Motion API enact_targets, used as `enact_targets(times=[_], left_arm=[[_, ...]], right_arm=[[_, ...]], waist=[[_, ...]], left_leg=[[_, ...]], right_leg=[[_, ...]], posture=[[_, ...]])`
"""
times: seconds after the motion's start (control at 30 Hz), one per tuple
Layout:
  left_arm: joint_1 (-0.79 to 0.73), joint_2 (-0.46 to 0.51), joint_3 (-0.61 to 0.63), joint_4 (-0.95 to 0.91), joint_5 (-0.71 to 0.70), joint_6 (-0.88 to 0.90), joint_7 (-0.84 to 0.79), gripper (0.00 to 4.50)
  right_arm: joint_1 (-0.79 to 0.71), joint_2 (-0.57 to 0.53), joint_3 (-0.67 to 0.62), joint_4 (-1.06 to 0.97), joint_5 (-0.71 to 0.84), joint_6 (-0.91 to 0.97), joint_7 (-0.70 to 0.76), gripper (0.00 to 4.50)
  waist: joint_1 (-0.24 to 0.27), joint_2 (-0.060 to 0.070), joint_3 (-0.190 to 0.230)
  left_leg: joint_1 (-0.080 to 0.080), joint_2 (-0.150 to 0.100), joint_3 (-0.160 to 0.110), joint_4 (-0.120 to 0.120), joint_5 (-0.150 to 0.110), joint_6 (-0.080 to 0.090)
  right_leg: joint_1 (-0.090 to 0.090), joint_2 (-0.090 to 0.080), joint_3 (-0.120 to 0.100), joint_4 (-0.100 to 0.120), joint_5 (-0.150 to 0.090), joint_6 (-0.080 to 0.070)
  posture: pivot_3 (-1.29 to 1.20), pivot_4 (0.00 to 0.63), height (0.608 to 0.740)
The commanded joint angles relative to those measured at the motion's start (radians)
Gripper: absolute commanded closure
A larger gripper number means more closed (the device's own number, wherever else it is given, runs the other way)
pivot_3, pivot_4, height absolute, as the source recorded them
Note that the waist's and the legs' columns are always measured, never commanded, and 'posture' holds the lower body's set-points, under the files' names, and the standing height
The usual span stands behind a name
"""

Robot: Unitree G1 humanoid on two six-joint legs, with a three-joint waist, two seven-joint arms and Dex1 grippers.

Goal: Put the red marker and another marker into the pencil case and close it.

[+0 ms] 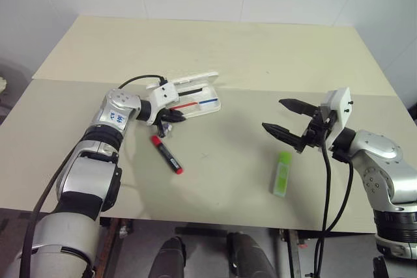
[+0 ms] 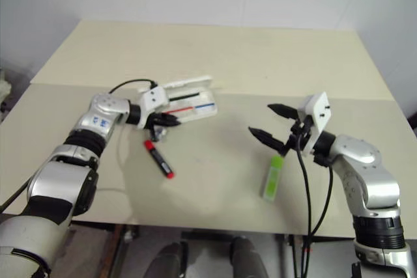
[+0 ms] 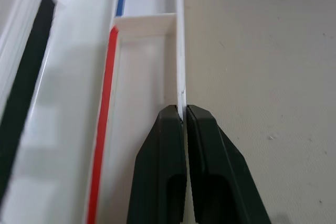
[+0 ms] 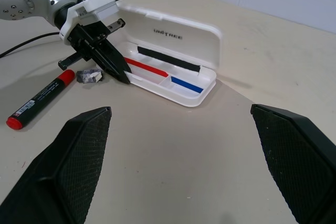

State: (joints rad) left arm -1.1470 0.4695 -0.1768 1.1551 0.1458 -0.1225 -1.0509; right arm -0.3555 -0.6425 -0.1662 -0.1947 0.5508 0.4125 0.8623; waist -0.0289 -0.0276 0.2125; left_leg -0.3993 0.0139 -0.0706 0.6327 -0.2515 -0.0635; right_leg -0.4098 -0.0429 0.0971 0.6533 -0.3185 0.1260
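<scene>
The pencil case [image 1: 195, 96] lies open on the bench [image 1: 228, 50], left of its middle. The left gripper [image 3: 184, 116] has its jaws pinched shut on the case's thin front wall. The red marker [image 1: 167, 154] lies just nearer the front edge, beside a small grey stub [image 4: 89, 76]. The green highlighter [image 1: 281, 173] lies toward the front right, below the right gripper [image 1: 287, 122], whose jaws gape wide and empty.

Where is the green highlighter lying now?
In the left eye view the green highlighter lies on the table, on the robot's right side, just below the open right gripper and far from the pencil case.
</scene>
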Motion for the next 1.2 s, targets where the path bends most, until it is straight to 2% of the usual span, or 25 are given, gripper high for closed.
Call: enact_targets(times=[0.03,0.37,0.5,0.6,0.73,0.9,1.2], left_arm=[[-0.021,-0.001,0.014,0.002,-0.003,-0.018,0.007,4.49],[-0.016,0.022,0.044,-0.135,-0.044,-0.125,-0.028,4.49],[0.037,0.037,0.035,-0.275,-0.064,-0.14,-0.081,4.49],[0.088,0.038,0.026,-0.396,-0.076,-0.12,-0.101,4.49],[0.24,0.039,-0.001,-0.7,-0.102,-0.05,-0.133,4.49],[0.413,0.048,-0.029,-0.991,-0.112,0.029,-0.122,4.49],[0.538,0.022,-0.092,-1.169,-0.102,0.136,-0.086,4.49]], right_arm=[[-0.016,0.0,-0.019,-0.023,0.006,-0.024,-0.001,0.0],[-0.02,-0.006,-0.03,-0.017,0.009,-0.025,0.002,0.0],[-0.011,-0.018,-0.04,-0.021,0.013,-0.017,0.004,0.0],[0.001,-0.034,-0.051,-0.026,0.019,-0.009,0.011,0.0],[0.05,-0.077,-0.093,-0.051,0.039,0.016,0.024,0.0],[0.116,-0.112,-0.144,-0.093,0.06,0.041,0.017,0.0],[0.153,-0.109,-0.164,-0.151,0.076,0.071,-0.024,0.0]], waist=[[0.0,0.0,0.0],[0.001,0.0,0.0],[0.0,0.0,0.0],[0.0,0.0,0.0],[0.001,0.0,0.0],[0.001,0.0,0.0],[0.001,0.0,0.0]], left_leg=[[0.0,0.0,0.0,0.0,0.0,0.0],[-0.002,0.0,0.0,0.001,0.0,0.0],[-0.002,0.0,0.0,0.0,0.0,0.0],[-0.002,0.0,0.0,0.001,0.0,0.0],[-0.003,0.0,0.0,0.001,0.0,0.0],[-0.003,0.0,0.0,0.003,0.0,0.0],[0.0,0.0,0.0,0.007,0.002,0.003]], right_leg=[[0.0,0.0,0.0,0.0,0.0,0.0],[-0.002,0.0,0.0,0.0,0.0,0.0],[-0.002,0.0,0.0,0.0,0.0,0.0],[-0.002,0.0,0.0,0.001,0.0,0.0],[-0.002,0.0,0.0,0.001,0.0,0.0],[-0.002,-0.001,0.001,0.002,0.0,0.0],[0.002,0.0,0.002,0.003,0.004,0.003]], posture=[[0.0,0.15,0.74],[0.0,0.15,0.74],[0.0,0.15,0.74],[0.0,0.15,0.74],[0.0,0.15,0.74],[0.0,0.15,0.74],[0.0,0.15,0.74]])
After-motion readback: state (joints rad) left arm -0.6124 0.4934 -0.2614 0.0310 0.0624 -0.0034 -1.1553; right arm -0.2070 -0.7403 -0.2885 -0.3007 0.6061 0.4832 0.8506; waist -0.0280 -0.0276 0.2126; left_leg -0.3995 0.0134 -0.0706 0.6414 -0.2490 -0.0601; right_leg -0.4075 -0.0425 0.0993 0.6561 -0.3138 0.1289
